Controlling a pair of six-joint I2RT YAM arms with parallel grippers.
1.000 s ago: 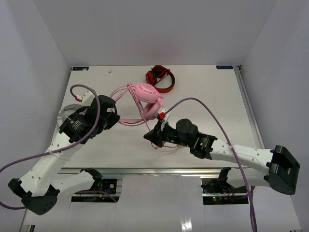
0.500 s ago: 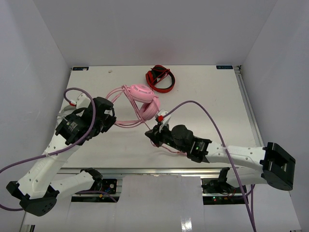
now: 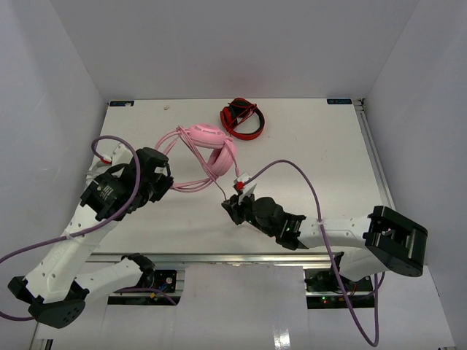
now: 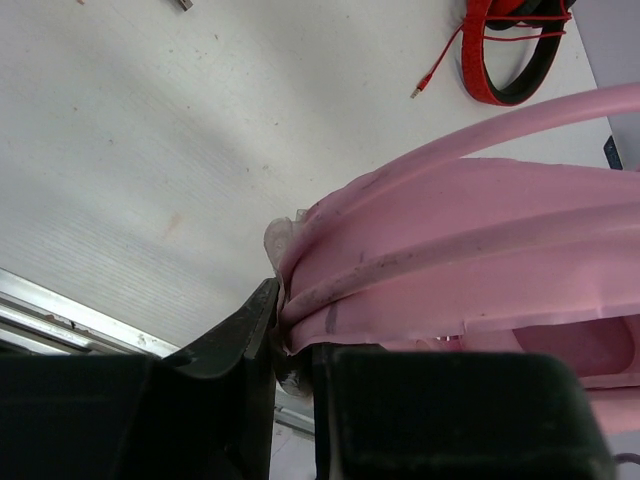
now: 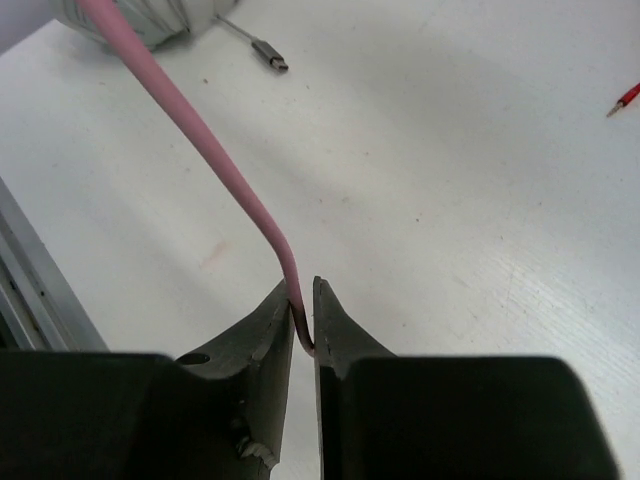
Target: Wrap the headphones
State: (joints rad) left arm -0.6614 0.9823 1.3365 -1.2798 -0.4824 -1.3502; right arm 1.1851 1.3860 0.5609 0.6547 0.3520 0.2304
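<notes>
Pink takes up the middle of the white bench [image 3: 321, 146]: pale pink over-ear headphones w/ round padded cups [image 3: 211, 146] sit a bit left of centre, near but apart from a red-and-black headset [image 3: 243, 119] at the far side; whether the cups rest on the bench or hang just off it, can't tell.

Left fingers [image 4: 262, 320] are clamped on the pink headband, which fills the left wrist view w/ a strand of cable lying along it; prob. an anchor, so the set doesn't turn or slide while the cable is worked.

Right fingers [image 5: 283, 318] stand close together w/ the long thin pink cable [image 5: 215, 150] pinched between the tips, just nearside of the cups; cable bends at the pinch, then runs straight away toward a light grey-white headset [image 5: 140, 25] at the frame's edge; held low on the tips, likely so it can be led round the band.

Judgement: mid-wrap, loops not yet finished; a thin cable in so shallow a pinch may slip out if pulled hard.
</notes>
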